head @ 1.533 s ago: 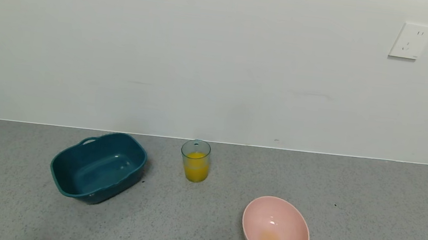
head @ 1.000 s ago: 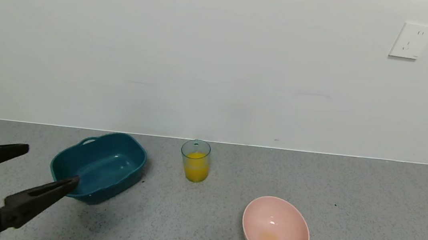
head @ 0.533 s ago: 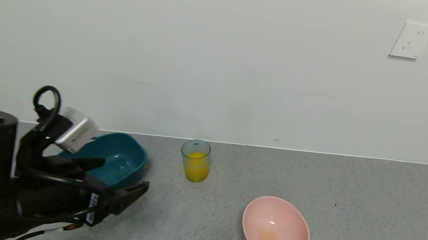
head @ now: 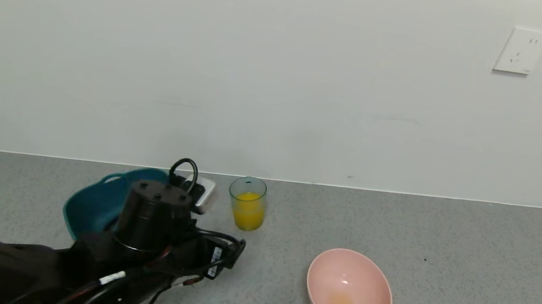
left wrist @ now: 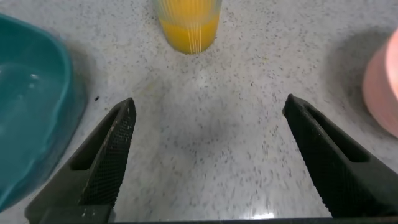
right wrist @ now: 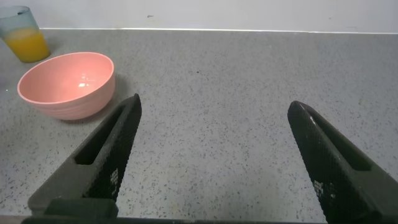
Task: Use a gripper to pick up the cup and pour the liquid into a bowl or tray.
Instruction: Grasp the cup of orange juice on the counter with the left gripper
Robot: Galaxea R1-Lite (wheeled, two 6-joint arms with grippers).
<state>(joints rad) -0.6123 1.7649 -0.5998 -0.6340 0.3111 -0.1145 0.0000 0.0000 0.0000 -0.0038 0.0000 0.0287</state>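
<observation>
In the head view we see our left tool (head: 234,250) low in the lower-left part of the frame, its black cylindrical wrist and cables in front of the teal tub (head: 91,203) and hiding much of it. From the left wrist camera the left tool (left wrist: 208,130) is spread wide, one finger (left wrist: 109,155) on each side of bare bench (left wrist: 205,143), with nothing between them.

The cup (head: 247,203) stands upright just left of centre in the head view, near the back edge of the bench (head: 466,276) by the wall, and holds orange-yellow liquid (head: 248,216) in its lower part. It sits apart from the left tool, ahead of the finger gap in the left wrist view, where only its lower part (left wrist: 188,25) shows.

The pink bowl (head: 349,291) rests lower right of centre in the head view, well apart from the cup, with a faint yellow stain at its bottom.

Our right tool (right wrist: 214,155) shows only in its own wrist camera, fingers spread over bare bench, with the bowl (right wrist: 67,85) and the cup (right wrist: 23,33) farther off.

A white wall socket (head: 521,50) sits in the upper right.
</observation>
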